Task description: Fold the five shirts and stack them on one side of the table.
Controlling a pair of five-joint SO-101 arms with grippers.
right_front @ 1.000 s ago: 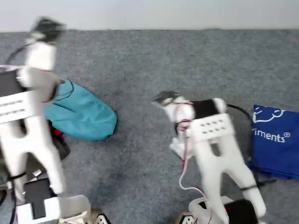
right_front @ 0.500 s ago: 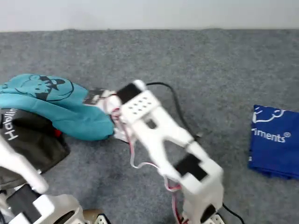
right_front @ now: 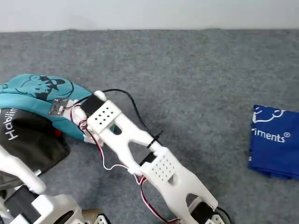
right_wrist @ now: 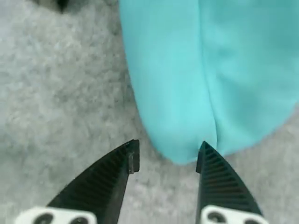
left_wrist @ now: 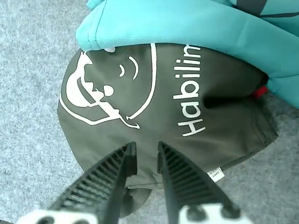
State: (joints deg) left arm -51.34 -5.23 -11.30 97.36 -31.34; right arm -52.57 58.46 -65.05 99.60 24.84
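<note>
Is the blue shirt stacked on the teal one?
No: the blue shirt lies alone at the right edge of the high view, apart from the teal shirt at the left.

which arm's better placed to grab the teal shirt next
Likely right. The right gripper sits at the teal shirt's edge on the table, jaws open around its tip. The left gripper is over the dark shirt instead.

You've got three shirts on the one tabletop [right_front: 196, 70]: one teal shirt [right_front: 28, 100], one dark shirt [right_front: 28, 144], one blue shirt [right_front: 275, 144]. And you're running two tools: left tool [left_wrist: 145, 163], right tool [right_wrist: 166, 161].
</note>
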